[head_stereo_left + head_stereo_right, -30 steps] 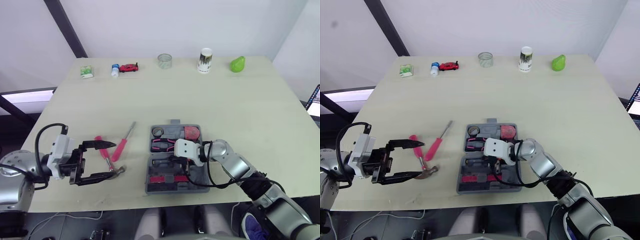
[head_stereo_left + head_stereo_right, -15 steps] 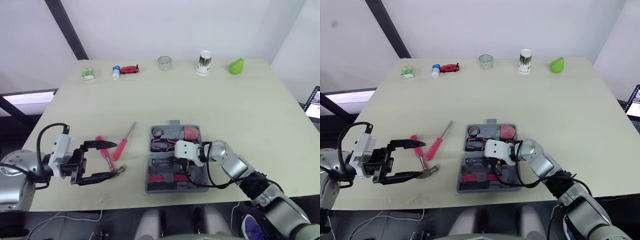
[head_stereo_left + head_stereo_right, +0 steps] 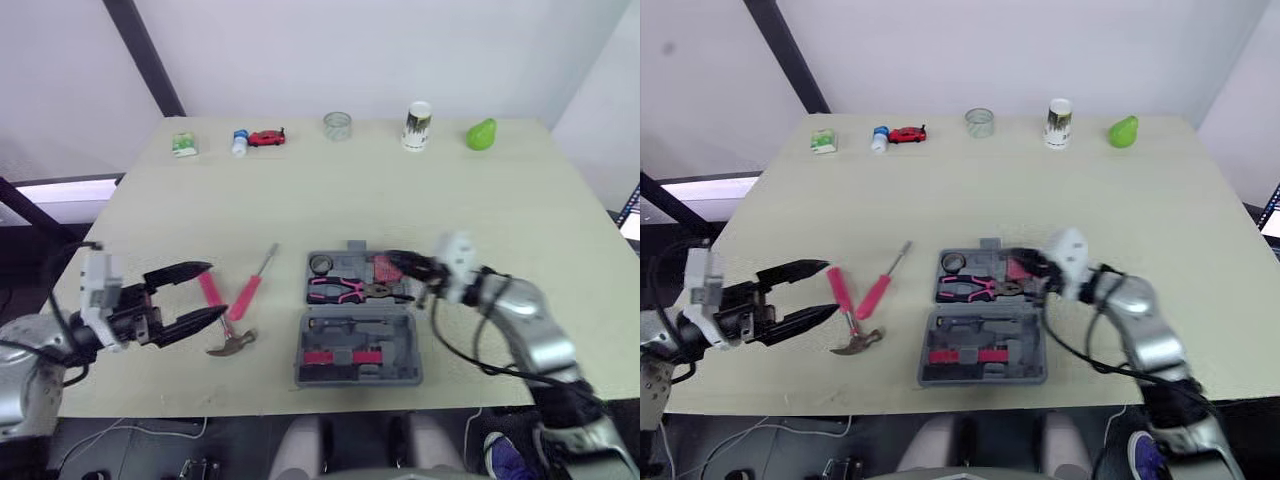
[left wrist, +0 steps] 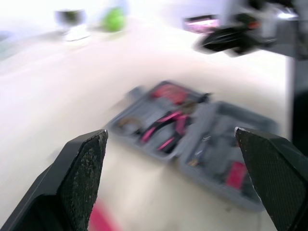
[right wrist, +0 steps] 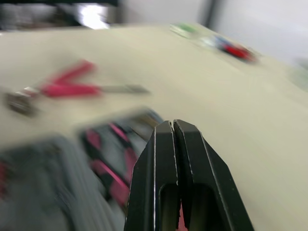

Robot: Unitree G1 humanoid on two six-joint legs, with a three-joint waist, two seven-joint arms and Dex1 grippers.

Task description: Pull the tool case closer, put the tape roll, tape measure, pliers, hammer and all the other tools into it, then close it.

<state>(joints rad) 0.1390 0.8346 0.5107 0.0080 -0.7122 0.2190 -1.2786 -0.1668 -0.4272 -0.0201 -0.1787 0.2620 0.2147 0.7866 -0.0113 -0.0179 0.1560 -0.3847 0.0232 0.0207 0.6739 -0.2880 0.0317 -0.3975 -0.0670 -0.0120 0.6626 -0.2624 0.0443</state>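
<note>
right tool (image 3: 396, 262) now over case (image 3: 405, 345) far half, beside pliers (image 3: 340, 291)

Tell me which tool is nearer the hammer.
Left. The left tool is open, its fingertips right by the pink handle of the hammer; the right tool is shut over the tool case, off to the hammer's right.
</note>
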